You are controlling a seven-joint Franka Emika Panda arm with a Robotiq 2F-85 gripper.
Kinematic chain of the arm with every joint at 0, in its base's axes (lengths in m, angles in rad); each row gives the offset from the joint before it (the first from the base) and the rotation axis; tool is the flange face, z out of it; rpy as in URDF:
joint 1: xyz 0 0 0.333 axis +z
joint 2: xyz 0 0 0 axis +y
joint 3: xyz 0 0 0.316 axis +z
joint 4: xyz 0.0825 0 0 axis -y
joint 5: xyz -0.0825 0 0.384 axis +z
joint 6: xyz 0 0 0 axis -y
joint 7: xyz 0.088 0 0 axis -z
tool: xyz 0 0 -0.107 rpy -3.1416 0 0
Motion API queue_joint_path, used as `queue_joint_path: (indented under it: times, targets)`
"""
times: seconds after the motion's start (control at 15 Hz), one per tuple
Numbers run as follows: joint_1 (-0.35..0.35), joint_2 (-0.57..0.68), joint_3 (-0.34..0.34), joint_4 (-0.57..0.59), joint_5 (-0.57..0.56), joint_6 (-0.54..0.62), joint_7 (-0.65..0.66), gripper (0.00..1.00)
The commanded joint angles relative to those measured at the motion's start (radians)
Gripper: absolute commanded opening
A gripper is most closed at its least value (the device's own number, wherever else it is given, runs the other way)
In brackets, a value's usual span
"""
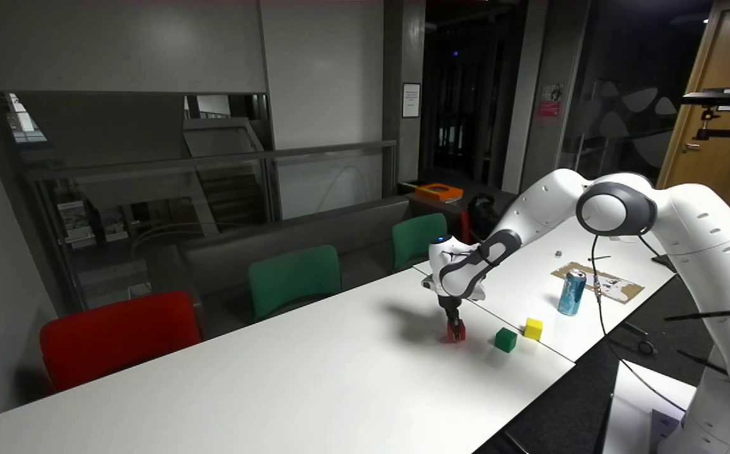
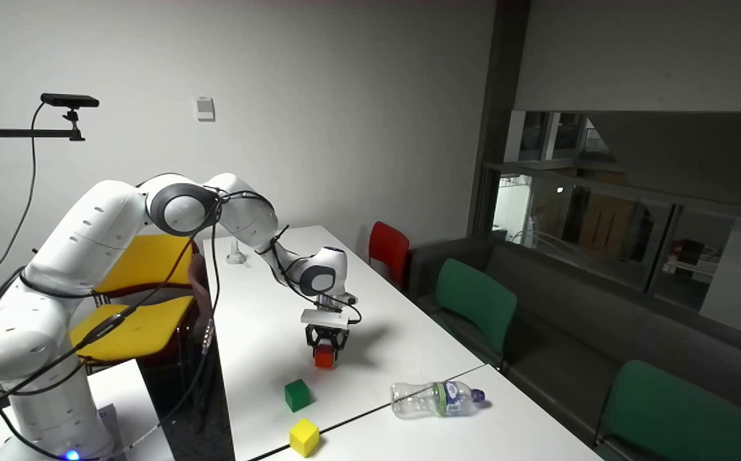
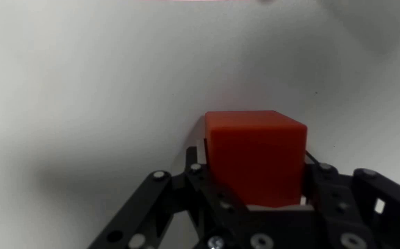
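My gripper (image 3: 254, 166) has its black fingers shut on the left and right sides of a red cube (image 3: 257, 138). The red cube also shows between the fingers in both exterior views (image 1: 460, 332) (image 2: 324, 358). It is upright, on or very close to the white table (image 1: 289, 384); I cannot tell whether it touches. A green cube (image 1: 505, 340) stands a short way off, and a yellow cube (image 1: 533, 328) stands beyond it at the table seam. Both also show in an exterior view, the green cube (image 2: 297, 395) and the yellow cube (image 2: 305, 437).
A blue can (image 1: 571, 292) stands near a piece of cardboard (image 1: 626, 290). A clear plastic bottle (image 2: 434, 400) lies across the seam. Green chairs (image 2: 476, 304) and a red chair (image 1: 118, 337) line the table's side. A yellow chair stands near the arm's base.
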Motion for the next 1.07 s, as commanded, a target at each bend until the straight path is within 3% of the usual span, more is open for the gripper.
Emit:
queue_joint_path:
  times: [0.0,1.0]
  targets:
    - [-0.036,0.012,0.019,0.025,0.005,-0.041,-0.04,0.31]
    - [-0.082,0.021,0.02,0.0,0.02,-0.01,-0.082,0.31]
